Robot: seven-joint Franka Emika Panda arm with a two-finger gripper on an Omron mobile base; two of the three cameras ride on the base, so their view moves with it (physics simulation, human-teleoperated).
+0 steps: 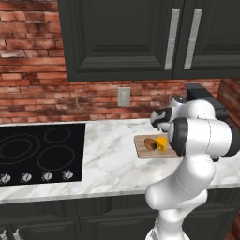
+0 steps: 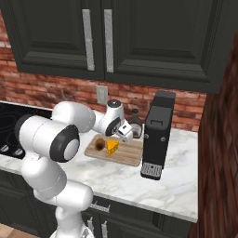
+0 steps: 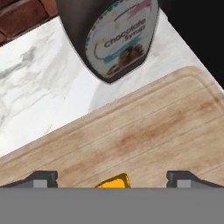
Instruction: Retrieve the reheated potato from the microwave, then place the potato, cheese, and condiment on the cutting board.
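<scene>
1. The cutting board (image 2: 122, 153) lies on the marble counter (image 2: 176, 186), carrying the potato (image 2: 100, 145) and the cheese (image 2: 112, 147), which touch each other.
2. The condiment (image 3: 114, 37), a dark bottle labelled chocolate syrup, stands on the counter just off the board's far edge, at twelve o'clock in the hand view.
3. The gripper (image 3: 111, 177) hovers over the board, fingers spread wide, holding nothing; the cheese's tip shows between them.
4. A black coffee machine (image 2: 157, 139) stands at three o'clock of the board.

On the marble desk (image 1: 108, 159), right of the black cooktop (image 1: 40, 154), a cutting board (image 1: 143, 149) holds the potato (image 1: 150, 144) touching the cheese (image 1: 161, 144); the white arm (image 1: 197, 140) hides its right end.
</scene>
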